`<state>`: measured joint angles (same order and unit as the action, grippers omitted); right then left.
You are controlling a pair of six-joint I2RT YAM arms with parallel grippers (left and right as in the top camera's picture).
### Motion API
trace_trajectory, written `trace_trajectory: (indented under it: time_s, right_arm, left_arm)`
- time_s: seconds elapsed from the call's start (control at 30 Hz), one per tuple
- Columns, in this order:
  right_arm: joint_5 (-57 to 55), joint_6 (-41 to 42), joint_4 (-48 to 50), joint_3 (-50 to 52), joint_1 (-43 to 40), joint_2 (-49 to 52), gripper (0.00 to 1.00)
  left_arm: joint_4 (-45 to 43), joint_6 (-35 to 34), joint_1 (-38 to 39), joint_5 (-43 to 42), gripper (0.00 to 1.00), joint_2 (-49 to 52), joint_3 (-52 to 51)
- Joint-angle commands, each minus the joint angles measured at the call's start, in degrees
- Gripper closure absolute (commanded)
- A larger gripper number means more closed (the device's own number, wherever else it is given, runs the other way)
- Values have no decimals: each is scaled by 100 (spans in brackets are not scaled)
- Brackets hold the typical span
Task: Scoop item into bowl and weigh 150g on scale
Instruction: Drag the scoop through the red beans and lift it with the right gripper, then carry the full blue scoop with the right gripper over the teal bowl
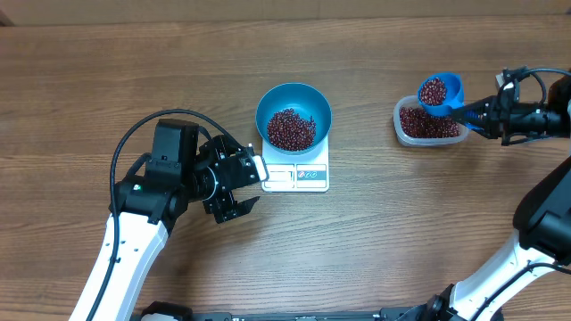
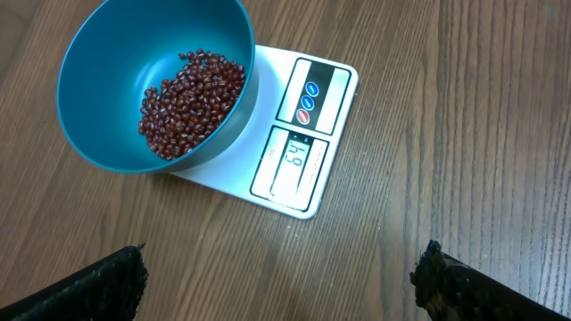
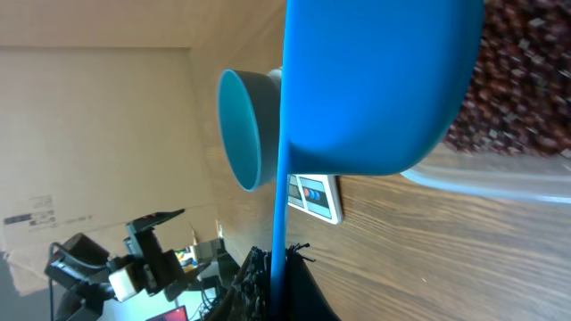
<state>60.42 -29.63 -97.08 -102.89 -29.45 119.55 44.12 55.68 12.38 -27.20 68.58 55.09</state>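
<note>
Clamped on a scoop [image 1: 455, 86] of beans [image 1: 434, 91] at upper right, the right gripper [image 1: 470, 111] stood well right of the bowl [image 1: 268, 105], which sat on the scale [image 1: 299, 176] at centre; the left gripper [image 1: 251, 185] gaped wide just beside the scale.

- A brown wooden table [image 1: 89, 71] fills the overhead view, its grain running left to right.
- Light falls evenly on it, with soft shadows and a faint sheen.
- A paler strip [image 1: 268, 7] runs along that view's top edge.
- In the right wrist view a plain beige wall or board [image 3: 107, 125] stands beyond the table, bearing small dark print [image 3: 36, 209].
- Blurred dark gear [image 3: 134, 259] sits before it.
</note>
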Motion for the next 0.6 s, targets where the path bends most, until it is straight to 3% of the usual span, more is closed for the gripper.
trace_trajectory:
  time_s: [0.0, 0.57]
  right_arm:
    - [627, -243, 11, -17, 184, 4, 96]
    - [870, -188, 0, -951, 1631, 4, 96]
  left_arm:
    - [0, -59, 39, -46, 0, 33, -31]
    - [0, -59, 39, -46, 0, 33, -31]
